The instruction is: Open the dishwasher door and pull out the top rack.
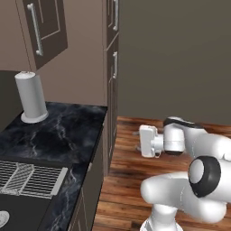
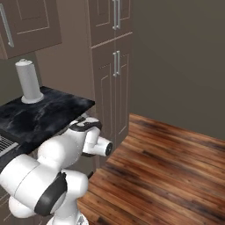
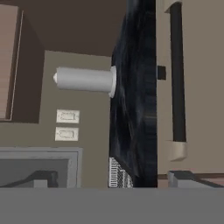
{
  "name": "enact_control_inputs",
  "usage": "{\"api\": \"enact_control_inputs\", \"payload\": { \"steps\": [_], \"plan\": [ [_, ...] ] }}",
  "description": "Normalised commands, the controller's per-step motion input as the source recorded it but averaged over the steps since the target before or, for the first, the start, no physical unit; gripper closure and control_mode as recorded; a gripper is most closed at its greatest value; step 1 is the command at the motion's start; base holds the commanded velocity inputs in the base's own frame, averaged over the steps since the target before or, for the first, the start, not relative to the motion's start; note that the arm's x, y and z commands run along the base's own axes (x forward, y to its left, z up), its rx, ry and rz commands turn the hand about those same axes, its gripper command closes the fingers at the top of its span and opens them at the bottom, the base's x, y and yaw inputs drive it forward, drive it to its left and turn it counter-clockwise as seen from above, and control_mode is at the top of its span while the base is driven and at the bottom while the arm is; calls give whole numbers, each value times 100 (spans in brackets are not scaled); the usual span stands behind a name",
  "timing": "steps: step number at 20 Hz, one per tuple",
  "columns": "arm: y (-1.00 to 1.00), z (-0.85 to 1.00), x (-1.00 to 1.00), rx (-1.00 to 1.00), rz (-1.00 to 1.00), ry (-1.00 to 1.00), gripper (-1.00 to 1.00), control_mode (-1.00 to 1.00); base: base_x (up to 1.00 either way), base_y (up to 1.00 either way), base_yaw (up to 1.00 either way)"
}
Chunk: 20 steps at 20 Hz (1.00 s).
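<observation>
arm held clear of the bench, door not yet touched

the tool (image 1: 143, 140) hung over the floor beside the bench (image 1: 67, 131), grip state unclear; the dishwasher door (image 3: 192, 87) sat shut in front of it, probably awaiting approach.

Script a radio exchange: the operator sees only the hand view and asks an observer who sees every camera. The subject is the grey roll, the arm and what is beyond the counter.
Operator: The grey roll looks sideways. Has it fallen?
Observer: No. The paper towel roll stands upright on the dark counter; your camera is rolled.
Operator: Where is the arm?
Observer: The arm reaches out level above the wooden floor, off the counter's front edge.
Operator: What is beyond the counter?
Observer: A tall brown cabinet with vertical silver handles stands at its far end.
</observation>
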Motion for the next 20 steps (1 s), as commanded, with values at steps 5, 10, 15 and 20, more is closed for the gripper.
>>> {"api": "enact_control_inputs", "payload": {
  "steps": [5,10,15,20],
  "plan": [
    [20,-29,23,11,-5,0,-100,-100,0,0,0],
    [21,-28,23,8,-5,0,-100,-100,0,0,0],
    [20,-24,21,6,-5,0,-100,-100,0,0,0],
    [18,-22,20,3,-5,0,-100,-100,0,0,0]
  ]
}}
